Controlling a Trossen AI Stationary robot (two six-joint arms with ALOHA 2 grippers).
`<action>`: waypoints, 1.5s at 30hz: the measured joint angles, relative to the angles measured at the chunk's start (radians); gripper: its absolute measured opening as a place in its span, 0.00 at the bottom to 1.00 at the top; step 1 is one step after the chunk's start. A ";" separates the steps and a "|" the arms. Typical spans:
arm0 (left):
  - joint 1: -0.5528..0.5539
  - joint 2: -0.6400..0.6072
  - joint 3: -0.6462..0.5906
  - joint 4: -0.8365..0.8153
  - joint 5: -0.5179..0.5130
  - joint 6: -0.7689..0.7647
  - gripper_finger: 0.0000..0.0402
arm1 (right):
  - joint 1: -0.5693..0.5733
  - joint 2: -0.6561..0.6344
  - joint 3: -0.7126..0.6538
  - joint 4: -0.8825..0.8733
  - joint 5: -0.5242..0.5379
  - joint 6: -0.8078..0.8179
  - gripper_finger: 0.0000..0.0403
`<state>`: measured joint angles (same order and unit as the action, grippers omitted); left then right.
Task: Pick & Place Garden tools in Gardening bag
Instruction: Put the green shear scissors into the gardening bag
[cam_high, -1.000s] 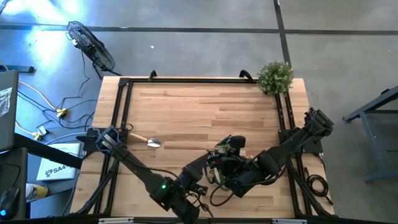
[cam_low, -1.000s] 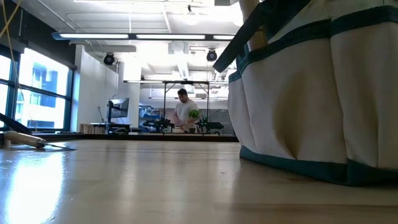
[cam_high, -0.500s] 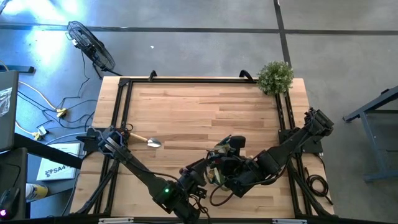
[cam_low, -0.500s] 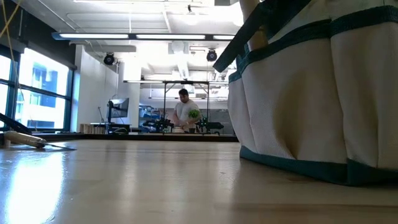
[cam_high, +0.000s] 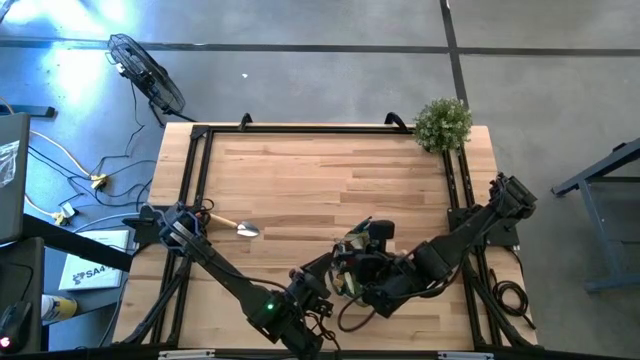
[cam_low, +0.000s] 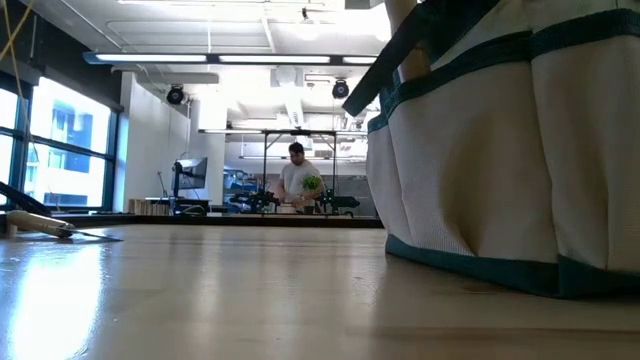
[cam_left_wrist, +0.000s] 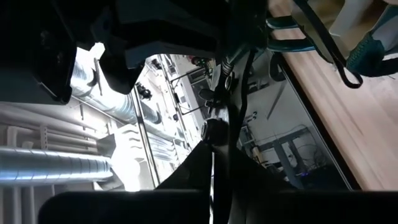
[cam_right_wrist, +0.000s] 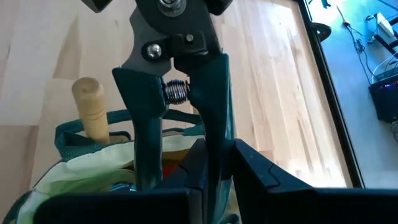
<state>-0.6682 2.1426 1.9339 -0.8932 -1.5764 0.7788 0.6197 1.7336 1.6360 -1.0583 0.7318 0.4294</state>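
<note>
Mostly done: the right end effector clamps green-handled pruning shears over the gardening bag, the left end effector beside the bag is closed on the head of the same shears, and one trowel lies well apart from the bag on the table.

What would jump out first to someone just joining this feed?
The two arms huddled over the gardening bag at the table's near edge, the right tool shut on green-handled pruning shears standing above the bag's open mouth beside a wooden handle that sticks out of it. Then one trowel lying alone near the left edge, and the bushy plant at the far right corner.
</note>
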 joint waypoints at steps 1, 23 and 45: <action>0.000 0.000 0.000 0.001 0.000 0.001 0.03 | 0.000 0.000 0.000 0.001 -0.004 0.000 0.08; 0.000 0.000 0.000 0.135 -0.003 -0.029 0.00 | 0.019 0.000 0.000 0.078 0.073 -0.111 0.25; -0.001 0.000 0.000 0.132 0.014 -0.069 0.00 | 0.199 0.000 0.001 0.010 0.260 -0.143 0.41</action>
<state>-0.6693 2.1427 1.9335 -0.7612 -1.5625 0.7096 0.8188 1.7332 1.6371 -1.0482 0.9917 0.2867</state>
